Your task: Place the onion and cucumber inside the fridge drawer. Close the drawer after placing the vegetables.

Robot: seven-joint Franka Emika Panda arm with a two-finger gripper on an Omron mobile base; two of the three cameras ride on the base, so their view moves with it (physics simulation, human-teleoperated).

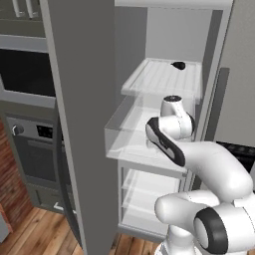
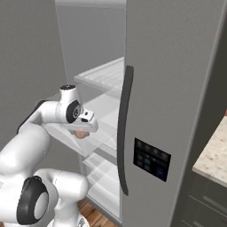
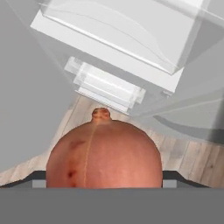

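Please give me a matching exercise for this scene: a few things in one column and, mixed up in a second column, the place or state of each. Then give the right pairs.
Things:
1. onion
2. fridge drawer
3. small black object
4. gripper

Places or states:
A. on the upper white shelf
B. pulled out, clear plastic
C. between the fingers
D. closed on the onion, near the drawer

Pairs: 1-C, 2-B, 3-A, 4-D

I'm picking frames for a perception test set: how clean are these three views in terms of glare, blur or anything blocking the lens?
Left base view: sharp, flat lighting, no glare; the clear fridge drawer reads faint. Right base view: sharp; the grey door hides much of the interior. Hand view: the onion looms large between the fingertips, blocking the lower frame.
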